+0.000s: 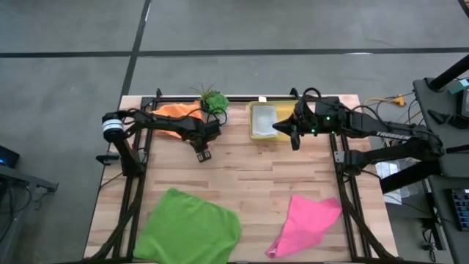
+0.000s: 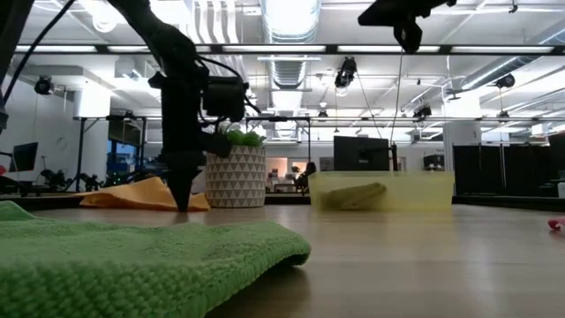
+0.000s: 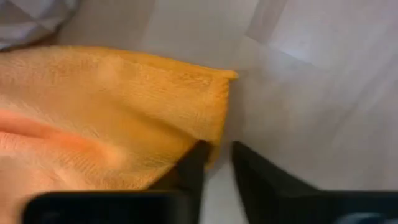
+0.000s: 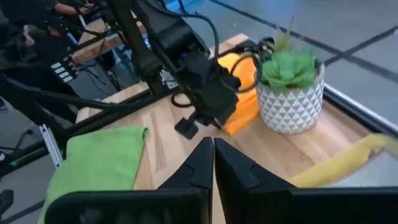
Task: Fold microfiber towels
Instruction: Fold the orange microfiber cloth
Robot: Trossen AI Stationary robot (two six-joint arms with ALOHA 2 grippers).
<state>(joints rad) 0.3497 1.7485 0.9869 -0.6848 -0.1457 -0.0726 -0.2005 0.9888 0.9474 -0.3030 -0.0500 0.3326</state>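
Observation:
An orange towel point(image 1: 176, 111) lies crumpled at the table's far left, beside a potted plant point(image 1: 212, 99). My left gripper point(image 1: 201, 147) points down at the towel's near right edge, its fingers point(image 3: 193, 168) nearly together there. A bright green towel point(image 1: 187, 227) lies flat at the near left and a hot pink towel point(image 1: 304, 224) at the near right. A pale cloth lump point(image 2: 353, 194) lies in the yellow bin point(image 1: 253, 133). My right gripper point(image 1: 282, 128) hangs shut, high over the bin, holding nothing. My left gripper comes from above, pointing down, at the orange towel's edge point(image 3: 216, 140) just below a corner point(image 3: 230, 74). The edge runs in between the two fingertips and one finger lies over the cloth. The rest of the towel rests slack on the table.
The potted plant in its patterned white pot point(image 4: 289, 102) stands right behind the orange towel. The yellow bin stands at the far middle. Bare wood point(image 1: 249, 176) lies between the three towels at the table's middle.

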